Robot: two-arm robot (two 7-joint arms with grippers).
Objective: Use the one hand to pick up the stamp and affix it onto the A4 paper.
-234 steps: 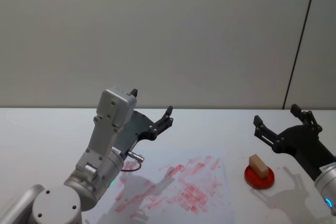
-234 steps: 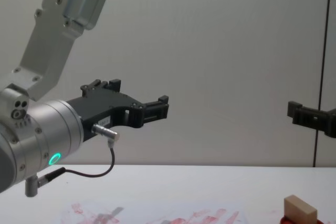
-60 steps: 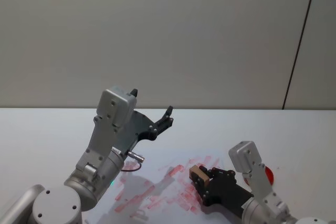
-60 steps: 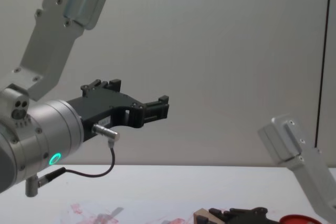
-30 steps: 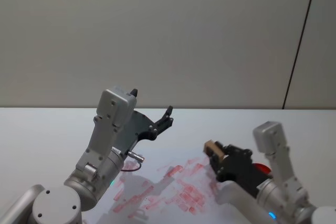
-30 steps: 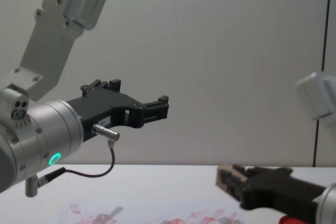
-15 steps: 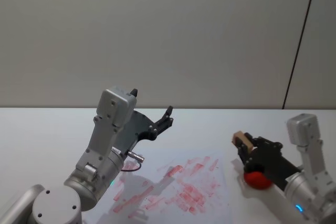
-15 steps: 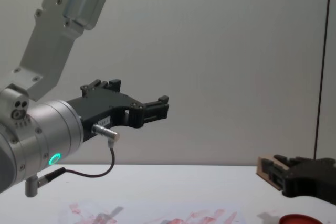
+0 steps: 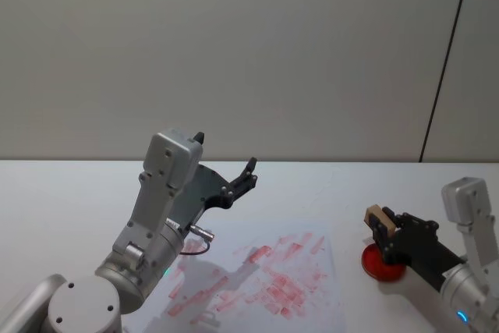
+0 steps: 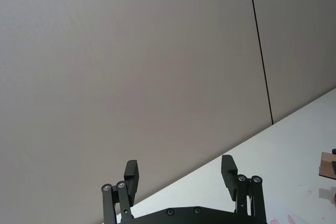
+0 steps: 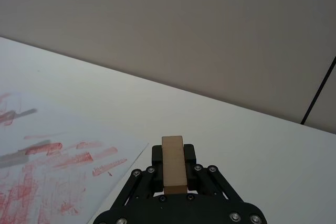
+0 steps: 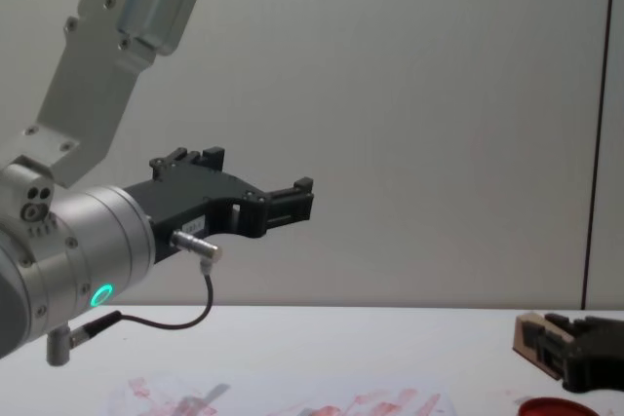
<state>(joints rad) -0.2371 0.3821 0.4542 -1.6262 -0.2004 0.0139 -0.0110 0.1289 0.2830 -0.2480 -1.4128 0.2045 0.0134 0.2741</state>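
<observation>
My right gripper [image 9: 383,228] is shut on the stamp [image 9: 379,222], a pale tan wooden block that it holds in the air just above the round red pad [image 9: 382,263]. In the right wrist view the stamp [image 11: 174,166] stands clamped between the black fingers [image 11: 191,154]. The A4 paper [image 9: 269,282], smeared with red prints, lies flat on the table to the left of the stamp. In the chest view the stamp [image 12: 536,340] hangs low at the right, over the pad [image 12: 554,407]. My left gripper [image 9: 226,155] is open and held high over the paper's left side.
The white tabletop [image 9: 70,200] stretches left and behind the paper. A plain grey wall [image 9: 249,52] stands at the back. The left arm's silver wrist [image 12: 88,250], with its green ring and cable, rises over the table's left part.
My right gripper has carried the stamp from over the paper to the right, and it is now above the red pad. The left arm has not moved.
</observation>
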